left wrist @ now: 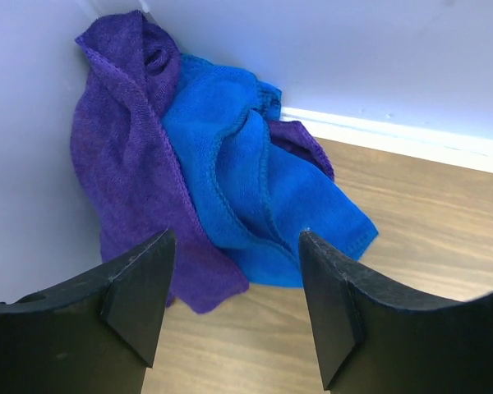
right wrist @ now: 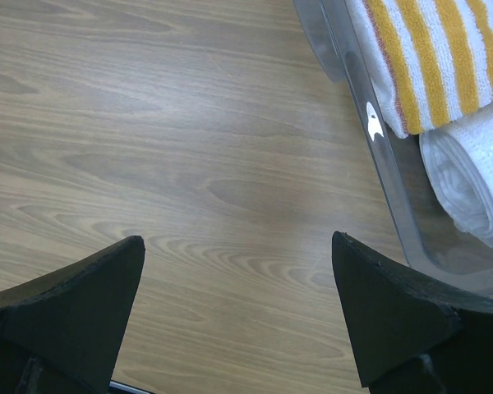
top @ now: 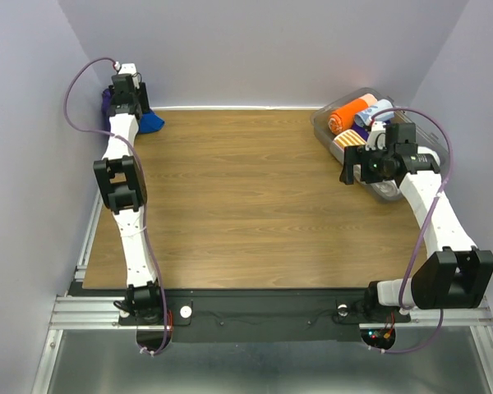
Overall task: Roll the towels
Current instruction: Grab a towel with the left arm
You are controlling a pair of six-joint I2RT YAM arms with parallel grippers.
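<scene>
From above, the left arm (top: pixel 122 185) stretches to the far left corner of the tabletop (top: pixel 246 205), and its own wrist covers its tip. Beside that wrist only scraps of the towels show: a bit of the blue towel (top: pixel 152 123) and a sliver of the purple towel (top: pixel 106 102). The tabletop is brown wood grain, enclosed by pale lavender walls (top: pixel 255 49). At the far right corner a clear bin (top: pixel 324 130) holds an orange roll (top: pixel 347 116), a pale blue roll (top: pixel 378 109) and a striped roll (top: pixel 348 142). The right arm hides part of the bin. The right end effector (top: pixel 345 164) hangs spread just beside the bin.

The left wrist view shows the left end effector (left wrist: pixel 234 291) spread wide with nothing between its fingers, close in front of both towels. They lie crumpled together, unrolled, against the corner walls, purple towel (left wrist: pixel 119 180) on the left, blue towel (left wrist: pixel 230 172) overlapping it.

The right wrist view shows spread fingers over bare wood. Inside the bin wall are the striped roll and a white roll (right wrist: pixel 468 176), both cut off by the frame.
</scene>
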